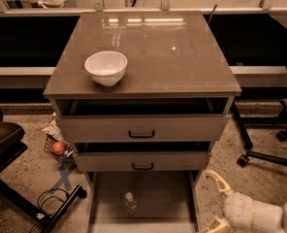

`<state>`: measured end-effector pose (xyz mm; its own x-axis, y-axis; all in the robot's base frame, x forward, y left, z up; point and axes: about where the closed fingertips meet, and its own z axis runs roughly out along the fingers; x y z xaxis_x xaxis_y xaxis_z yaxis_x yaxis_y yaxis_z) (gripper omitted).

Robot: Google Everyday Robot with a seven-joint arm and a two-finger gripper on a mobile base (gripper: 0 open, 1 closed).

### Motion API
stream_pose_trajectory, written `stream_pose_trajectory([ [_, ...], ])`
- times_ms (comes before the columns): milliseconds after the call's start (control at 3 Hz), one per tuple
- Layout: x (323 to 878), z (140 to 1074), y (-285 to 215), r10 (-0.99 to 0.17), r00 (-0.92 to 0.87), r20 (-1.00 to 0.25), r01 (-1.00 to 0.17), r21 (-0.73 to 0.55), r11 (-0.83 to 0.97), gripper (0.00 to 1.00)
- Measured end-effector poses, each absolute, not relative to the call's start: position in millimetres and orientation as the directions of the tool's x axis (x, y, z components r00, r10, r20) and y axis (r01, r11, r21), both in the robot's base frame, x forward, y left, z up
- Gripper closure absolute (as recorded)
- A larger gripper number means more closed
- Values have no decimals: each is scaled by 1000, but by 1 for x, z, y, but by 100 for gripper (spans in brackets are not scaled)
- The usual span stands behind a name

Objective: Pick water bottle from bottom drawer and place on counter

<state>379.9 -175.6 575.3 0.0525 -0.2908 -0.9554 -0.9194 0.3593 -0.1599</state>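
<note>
Listing, single cam: water bottle (pixel 129 201) – on floor of bottom drawer (pixel 163 193), drawer pulled open, 6 o'clock of view. Gripper (pixel 213 202) – 5 o'clock, just outside drawer's R wall, fingers (pixel 216 179) spread wide, holding nothing, apart from bottle. Counter (pixel 158 47) – white bowl (pixel 106 67) at its 8 o'clock. Two upper drawers (pixel 182 128) – slightly ajar.

Your gripper (pixel 206 201) sits at lower right. Its two curved cream fingers (pixel 220 181) stand apart on a rounded white wrist (pixel 245 212) with panel seams.
</note>
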Motion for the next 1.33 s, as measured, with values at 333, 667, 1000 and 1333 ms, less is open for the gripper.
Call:
stream_pose_trajectory([
  [333,390,528,-132,-394,73,-916,-929,-206,306,0],
  [667,402,457,-96,-421,74,-904,-944,-199,262,0],
  [1000,416,399,-66,-419,62,-906,-958,-171,228,0],
  [1333,433,354,-39,-413,34,-910,-970,-129,204,0],
])
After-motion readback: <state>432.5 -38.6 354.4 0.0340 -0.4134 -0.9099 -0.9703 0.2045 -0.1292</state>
